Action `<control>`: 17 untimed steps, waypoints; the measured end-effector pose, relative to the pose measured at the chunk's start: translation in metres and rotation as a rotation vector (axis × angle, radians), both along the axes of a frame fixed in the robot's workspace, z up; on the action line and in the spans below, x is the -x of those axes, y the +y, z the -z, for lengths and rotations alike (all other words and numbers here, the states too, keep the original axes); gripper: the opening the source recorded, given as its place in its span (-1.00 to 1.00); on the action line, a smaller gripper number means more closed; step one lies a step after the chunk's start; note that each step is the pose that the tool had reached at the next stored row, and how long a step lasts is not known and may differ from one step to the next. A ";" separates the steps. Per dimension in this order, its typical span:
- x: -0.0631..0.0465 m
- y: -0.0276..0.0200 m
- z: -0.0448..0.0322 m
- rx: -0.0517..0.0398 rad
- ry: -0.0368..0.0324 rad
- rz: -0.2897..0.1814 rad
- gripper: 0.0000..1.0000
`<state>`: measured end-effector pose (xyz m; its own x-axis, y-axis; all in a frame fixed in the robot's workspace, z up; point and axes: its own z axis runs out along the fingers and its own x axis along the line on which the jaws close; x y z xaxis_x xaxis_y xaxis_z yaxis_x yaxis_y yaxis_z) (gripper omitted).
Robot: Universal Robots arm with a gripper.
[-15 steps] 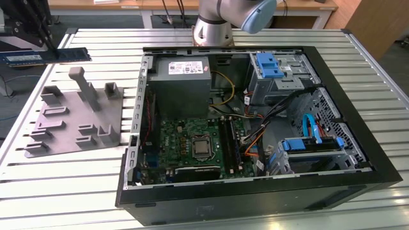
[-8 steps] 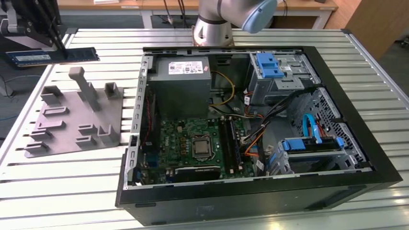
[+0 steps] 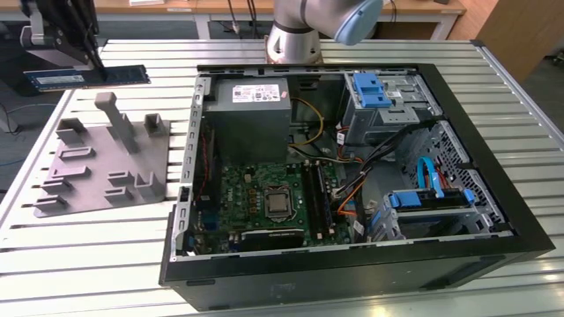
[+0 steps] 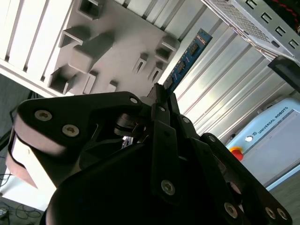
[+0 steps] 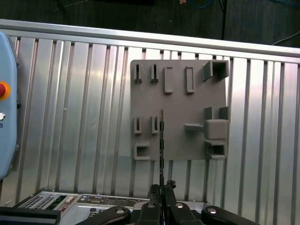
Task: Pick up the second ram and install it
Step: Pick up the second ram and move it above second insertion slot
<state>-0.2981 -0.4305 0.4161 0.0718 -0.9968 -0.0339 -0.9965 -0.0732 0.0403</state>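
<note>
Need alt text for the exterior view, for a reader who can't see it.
At the exterior view's upper left, the gripper holds the second ram, a blue stick, in its fingers, beyond a gray fixture plate on the slatted metal table. To the exterior view's right lies an open computer case showing its green motherboard.

A grey fixture plate (image 3: 92,165) was laid on the slatted metal table (image 3: 79,251), beside an open computer case (image 3: 352,271) in which a green motherboard (image 3: 251,191) was mounted.
</note>
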 end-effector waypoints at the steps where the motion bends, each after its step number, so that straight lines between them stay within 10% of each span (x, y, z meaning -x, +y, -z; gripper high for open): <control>1: -0.002 0.0000 0.0000 0.0001 0.0001 0.000 -0.72; 17: -0.033 0.0000 0.0000 0.0000 0.0000 0.000 -0.72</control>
